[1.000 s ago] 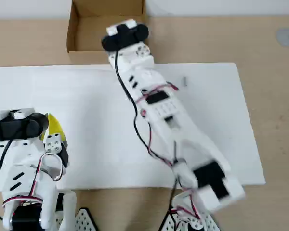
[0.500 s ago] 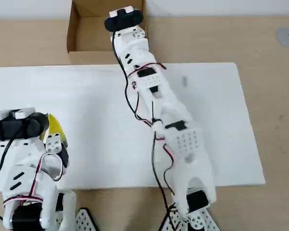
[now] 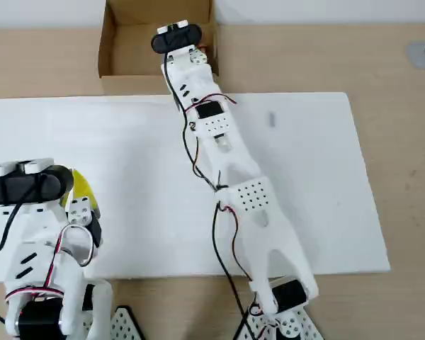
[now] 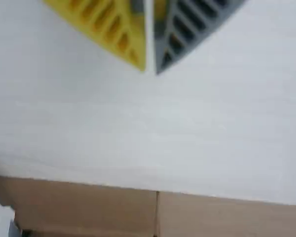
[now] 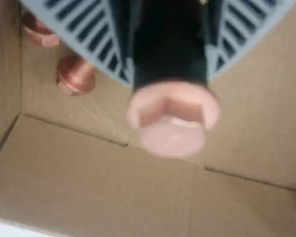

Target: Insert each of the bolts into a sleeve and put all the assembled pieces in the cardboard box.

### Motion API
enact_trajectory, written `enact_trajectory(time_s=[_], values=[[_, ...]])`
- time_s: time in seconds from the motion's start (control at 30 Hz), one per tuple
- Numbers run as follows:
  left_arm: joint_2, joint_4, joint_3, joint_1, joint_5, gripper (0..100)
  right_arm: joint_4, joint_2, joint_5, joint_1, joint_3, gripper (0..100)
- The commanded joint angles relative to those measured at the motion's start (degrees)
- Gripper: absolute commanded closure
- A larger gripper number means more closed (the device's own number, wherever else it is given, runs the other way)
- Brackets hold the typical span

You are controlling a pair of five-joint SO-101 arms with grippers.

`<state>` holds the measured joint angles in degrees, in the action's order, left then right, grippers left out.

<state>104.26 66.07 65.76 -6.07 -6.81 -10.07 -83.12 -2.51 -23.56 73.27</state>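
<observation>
My right gripper (image 5: 170, 79) is shut on an assembled piece, a black sleeve (image 5: 168, 54) with a copper bolt head (image 5: 171, 121) sticking out of it. It hangs inside the cardboard box (image 5: 89, 187), above the box floor. Two more copper-headed pieces (image 5: 76, 75) lie on that floor near a corner. From above, the right arm (image 3: 219, 142) stretches across the white mat to the cardboard box (image 3: 117, 46) at the back. My left gripper (image 4: 149, 69) is shut and empty, its yellow and grey fingers meeting just over the mat, at the front left (image 3: 81, 193).
A white mat (image 3: 127, 142) covers most of the wooden table (image 3: 397, 106). The box walls stand close around the right gripper. The mat's edge and bare wood (image 4: 138, 212) lie close to the left gripper.
The right arm has stretched out and carried its gripper from the box's near edge to deeper over the box. The left arm has kept still.
</observation>
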Motion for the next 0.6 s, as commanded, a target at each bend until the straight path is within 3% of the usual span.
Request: enact_trajectory(time_s=[0.0, 0.27, 0.57], values=[[0.2, 0.1, -0.4, -0.5, -0.2, 99, -2.3, -1.1, -0.2, 0.7, 10.4, 98.5], [0.2, 0.1, -0.5, -0.5, -0.3, 99, -4.4, -4.3, 2.4, 0.7, 14.3, 83.6], [0.2, -0.3, -0.4, -0.5, -0.4, 99, -6.6, -4.1, 2.5, 0.7, 15.5, 83.2]])
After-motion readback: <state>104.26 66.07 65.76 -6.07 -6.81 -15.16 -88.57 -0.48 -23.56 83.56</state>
